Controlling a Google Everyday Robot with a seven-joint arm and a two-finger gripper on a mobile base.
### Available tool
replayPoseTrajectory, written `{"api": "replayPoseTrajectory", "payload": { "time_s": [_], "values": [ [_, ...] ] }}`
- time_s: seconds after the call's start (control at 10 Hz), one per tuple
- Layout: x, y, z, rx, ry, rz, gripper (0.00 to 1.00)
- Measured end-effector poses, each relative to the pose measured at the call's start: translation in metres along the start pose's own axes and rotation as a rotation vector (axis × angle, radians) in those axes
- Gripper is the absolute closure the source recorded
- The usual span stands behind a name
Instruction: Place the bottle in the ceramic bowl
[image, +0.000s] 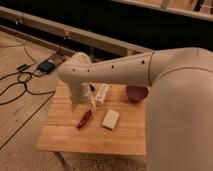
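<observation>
The cream-white bottle (102, 93) lies on the wooden table (125, 137), near its back middle. To its right, at the back of the table, sits the dark maroon ceramic bowl (136, 93). My gripper (89, 102) hangs from the white arm just left of the bottle, well above the table and close beside the bottle's near end. It looks open, and I see nothing held in it. The arm's wrist housing hides most of the fingers.
A flat white block (110, 119) lies in the middle of the table, with a dark red object (84, 120) to its left. Black cables and a small box (46, 65) lie on the floor at the left. A low ledge runs behind the table.
</observation>
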Motion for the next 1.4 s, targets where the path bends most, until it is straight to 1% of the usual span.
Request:
{"api": "replayPoseTrajectory", "payload": {
  "time_s": [1.0,1.1,1.2,1.4],
  "values": [
    [0.0,0.0,0.0,0.0,0.0,0.0,0.35],
    [-0.004,-0.001,0.0,0.0,-0.004,0.003,0.35],
    [-0.019,-0.012,0.003,0.013,-0.022,0.021,0.35],
    [-0.045,-0.032,0.01,0.028,-0.041,0.06,0.35]
  ]
}}
